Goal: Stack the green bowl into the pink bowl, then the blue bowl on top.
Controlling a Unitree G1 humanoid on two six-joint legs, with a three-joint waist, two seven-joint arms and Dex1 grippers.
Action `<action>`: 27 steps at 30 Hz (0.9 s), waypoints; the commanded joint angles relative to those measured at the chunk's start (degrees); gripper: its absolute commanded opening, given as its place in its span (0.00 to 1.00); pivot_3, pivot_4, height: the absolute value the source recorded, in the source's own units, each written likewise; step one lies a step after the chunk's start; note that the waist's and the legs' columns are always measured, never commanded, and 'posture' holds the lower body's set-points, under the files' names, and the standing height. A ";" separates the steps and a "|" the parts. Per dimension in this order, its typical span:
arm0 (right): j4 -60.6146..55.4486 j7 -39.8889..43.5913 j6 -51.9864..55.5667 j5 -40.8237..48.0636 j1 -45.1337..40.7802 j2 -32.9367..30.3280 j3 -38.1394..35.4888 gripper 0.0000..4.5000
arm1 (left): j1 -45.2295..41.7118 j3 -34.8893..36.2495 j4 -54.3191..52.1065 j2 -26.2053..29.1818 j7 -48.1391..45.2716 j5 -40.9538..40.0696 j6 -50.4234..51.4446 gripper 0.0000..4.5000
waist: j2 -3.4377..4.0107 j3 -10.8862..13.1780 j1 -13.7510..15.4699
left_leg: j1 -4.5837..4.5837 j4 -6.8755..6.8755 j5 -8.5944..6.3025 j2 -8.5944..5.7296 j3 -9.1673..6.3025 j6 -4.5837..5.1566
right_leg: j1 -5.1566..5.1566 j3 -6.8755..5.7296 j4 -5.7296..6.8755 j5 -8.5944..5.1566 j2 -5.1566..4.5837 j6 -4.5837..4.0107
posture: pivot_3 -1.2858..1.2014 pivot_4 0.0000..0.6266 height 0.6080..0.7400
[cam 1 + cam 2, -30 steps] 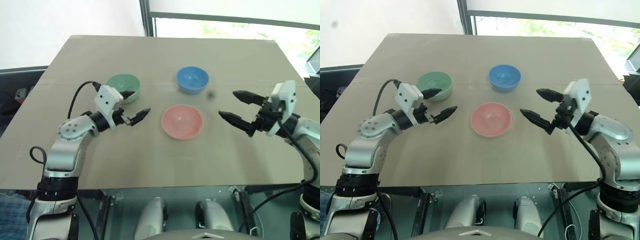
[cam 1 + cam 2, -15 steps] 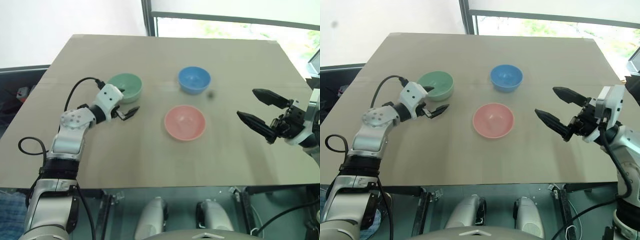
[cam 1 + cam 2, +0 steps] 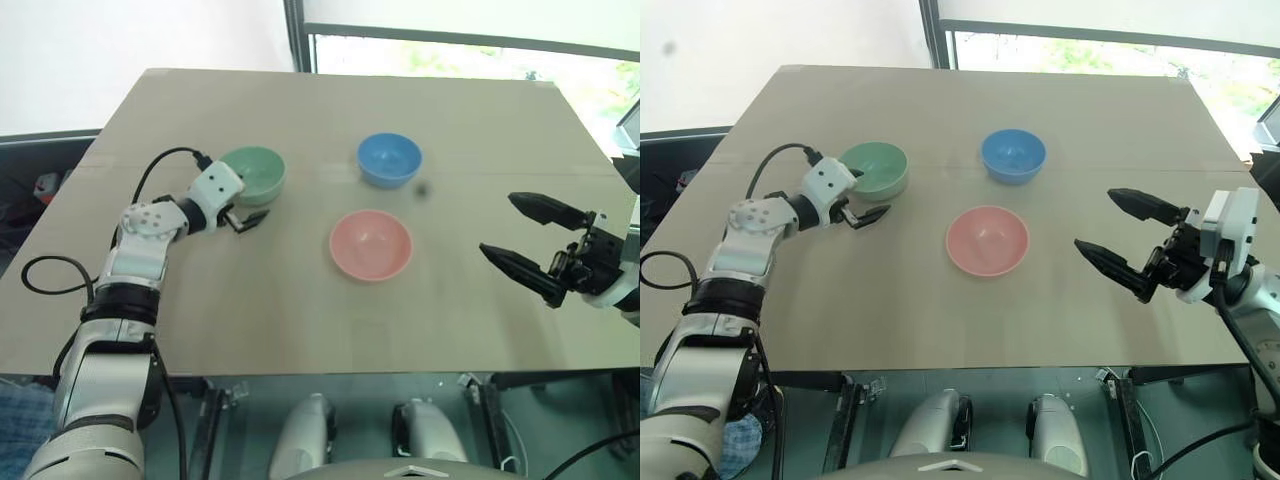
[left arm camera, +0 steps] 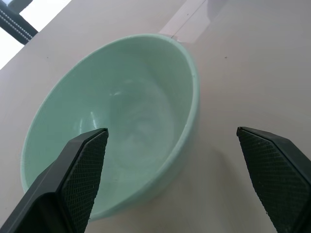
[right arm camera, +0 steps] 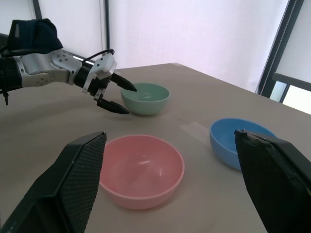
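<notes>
table point(image 3: 300, 300): tan top carrying all three bowls, none stacked yet.
right gripper point(image 3: 528, 238): has drawn back toward the right edge since a second ago, now well apart from every bowl; fingers spread wide, holding nothing.
left gripper point(image 3: 250, 205): has pushed out toward the far-left part of the table and closed in on the green bowl. Its fingers are spread wide and empty; in the left wrist view one finger sits over the bowl's hollow and the other outside the wall, so the rim lies between them.
green bowl point(image 3: 253, 172): far-left area, upright, unmoved.
pink bowl point(image 3: 371, 244): near the middle, upright, empty.
blue bowl point(image 3: 389, 159): far side, right of the green one, well apart from both grippers.
meaning: likely the approach for the first pick is nearly done; closing on the rim looks next.
</notes>
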 commanded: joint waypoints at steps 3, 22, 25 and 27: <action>-1.04 -0.58 -2.00 1.29 0.01 -0.99 -0.56 0.98 | -4.86 -2.15 6.43 -0.46 -2.40 2.17 -4.41 1.00 | 0.00 0.00 0.00 | 0.00 0.00 0.00 -0.03 0.00 0.00 | 0.00 0.00 0.01 0.00 0.00 0.00 | 0.52 0.24 1.00; 0.21 -1.69 -2.13 2.63 -0.19 -3.18 -0.85 1.00 | -18.26 -8.59 23.52 -3.45 -14.12 8.31 -18.63 0.00 | -0.10 0.05 0.04 | -0.11 0.07 -0.03 -0.12 -0.01 0.06 | 0.00 -0.06 0.02 0.01 -0.01 0.01 | 0.52 0.24 1.00; 0.27 -1.77 -2.18 2.89 -0.11 -3.55 -0.84 1.00 | -20.16 -8.76 24.55 -3.63 -14.83 8.53 -20.03 0.00 | -0.11 0.05 -0.03 | -0.11 0.09 -0.04 -0.12 -0.02 0.07 | 0.00 -0.06 0.03 0.01 -0.01 0.02 | 0.52 0.24 1.00; 0.24 -1.80 -2.20 2.88 0.02 -3.70 -0.69 1.00 | -22.05 -8.46 24.60 -4.22 -15.59 8.15 -21.19 0.00 | -0.13 0.07 0.02 | -0.12 0.09 -0.04 -0.11 -0.03 0.07 | 0.00 -0.07 0.03 0.01 -0.01 0.02 | 0.52 0.24 1.00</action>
